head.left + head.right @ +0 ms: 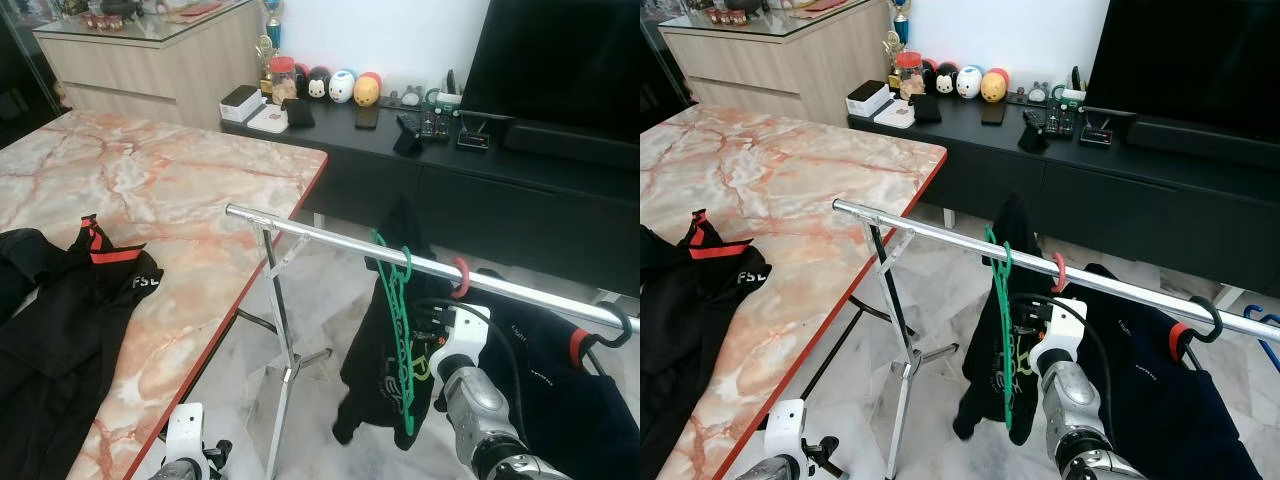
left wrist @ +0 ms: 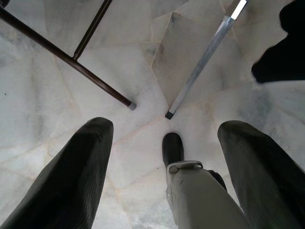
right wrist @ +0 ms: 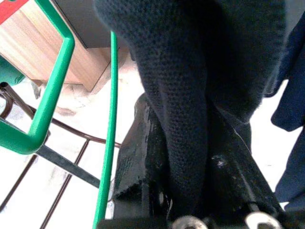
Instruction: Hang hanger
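Observation:
A green hanger [image 1: 398, 300] hangs by its hook on the silver rail [image 1: 330, 238] of a clothes rack. A black garment [image 1: 372, 345] hangs beside it. My right gripper [image 1: 428, 322] is just right of the hanger, below the rail. In the right wrist view its black fingers [image 3: 136, 162] are shut on a fold of the dark knit fabric [image 3: 181, 95], and the green hanger's frame [image 3: 110, 119] runs beside them. My left gripper [image 2: 167, 125] hangs low over the marble floor, open and holding nothing.
A red hook [image 1: 462, 278] and a dark-hooked hanger [image 1: 612, 330] with a navy garment [image 1: 560, 400] share the rail to the right. The marble table [image 1: 180, 190] on the left carries black clothing [image 1: 60, 310]. A black TV console [image 1: 480, 170] stands behind.

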`<state>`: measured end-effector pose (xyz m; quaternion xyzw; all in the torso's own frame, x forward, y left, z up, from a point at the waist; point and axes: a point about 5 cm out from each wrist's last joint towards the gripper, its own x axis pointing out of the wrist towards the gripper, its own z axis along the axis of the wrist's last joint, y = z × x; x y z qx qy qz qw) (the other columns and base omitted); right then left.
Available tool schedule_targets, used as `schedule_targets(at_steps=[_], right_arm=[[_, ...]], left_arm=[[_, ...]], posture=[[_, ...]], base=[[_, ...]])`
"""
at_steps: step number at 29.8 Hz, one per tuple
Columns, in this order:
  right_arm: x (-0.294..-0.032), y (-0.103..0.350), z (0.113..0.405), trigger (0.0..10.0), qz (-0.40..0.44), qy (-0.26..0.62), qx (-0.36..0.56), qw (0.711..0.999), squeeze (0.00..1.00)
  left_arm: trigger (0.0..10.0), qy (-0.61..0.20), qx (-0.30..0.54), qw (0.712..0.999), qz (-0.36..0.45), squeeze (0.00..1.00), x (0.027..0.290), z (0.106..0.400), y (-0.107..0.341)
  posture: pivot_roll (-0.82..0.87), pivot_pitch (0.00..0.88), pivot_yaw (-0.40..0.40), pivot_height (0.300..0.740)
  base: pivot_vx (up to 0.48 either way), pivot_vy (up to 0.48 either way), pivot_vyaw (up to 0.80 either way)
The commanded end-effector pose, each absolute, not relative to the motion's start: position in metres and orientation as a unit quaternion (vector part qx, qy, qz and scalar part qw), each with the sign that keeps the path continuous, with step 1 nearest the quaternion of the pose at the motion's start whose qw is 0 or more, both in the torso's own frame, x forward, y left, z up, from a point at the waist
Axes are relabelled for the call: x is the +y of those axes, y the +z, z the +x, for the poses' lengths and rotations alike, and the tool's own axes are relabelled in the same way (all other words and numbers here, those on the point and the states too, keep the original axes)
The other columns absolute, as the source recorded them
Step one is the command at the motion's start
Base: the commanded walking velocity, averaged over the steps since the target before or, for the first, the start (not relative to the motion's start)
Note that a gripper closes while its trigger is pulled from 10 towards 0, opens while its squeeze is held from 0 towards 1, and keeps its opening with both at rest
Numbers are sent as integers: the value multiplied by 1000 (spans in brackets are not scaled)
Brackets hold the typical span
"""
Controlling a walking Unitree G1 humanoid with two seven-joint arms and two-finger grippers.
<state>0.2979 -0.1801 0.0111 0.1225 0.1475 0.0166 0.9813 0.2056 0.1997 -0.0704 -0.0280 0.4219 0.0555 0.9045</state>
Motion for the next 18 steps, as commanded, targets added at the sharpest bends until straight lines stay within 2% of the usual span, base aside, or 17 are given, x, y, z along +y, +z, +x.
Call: schedule_targets(at_steps=[1, 12, 18], right_arm=[[-184, 6, 295, 0, 132, -2, 165, 978, 0], [-199, 14, 298, 0, 109, -59, 140, 982, 0], [-197, 22, 301, 0, 109, -58, 105, 987, 0]], left_arm=[[10000, 55, 432, 900, -23, 0, 201, 201, -73], [10000, 54, 431, 900, -26, 0, 200, 201, -73], [10000, 54, 432, 900, -26, 0, 200, 200, -73]], posture=[[-52, 0, 36, 740], [-52, 0, 35, 740], [-57, 0, 37, 740]], base=[[0, 0, 0], [0, 0, 0], [0, 0, 0]])
